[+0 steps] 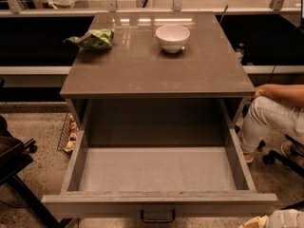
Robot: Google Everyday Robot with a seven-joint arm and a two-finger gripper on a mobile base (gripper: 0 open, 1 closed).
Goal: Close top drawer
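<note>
Gripper (277, 220) at the near right corner, grasp state impossible to tell, beside the top drawer (159, 171), pulled fully out; the closing push is not yet made.

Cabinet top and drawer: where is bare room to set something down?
The cabinet top is bare forward of the green bag and white bowl, which crowd its back. Inside the top drawer, the floor is bare wall to wall. The tool sits low right, by the drawer front.
</note>
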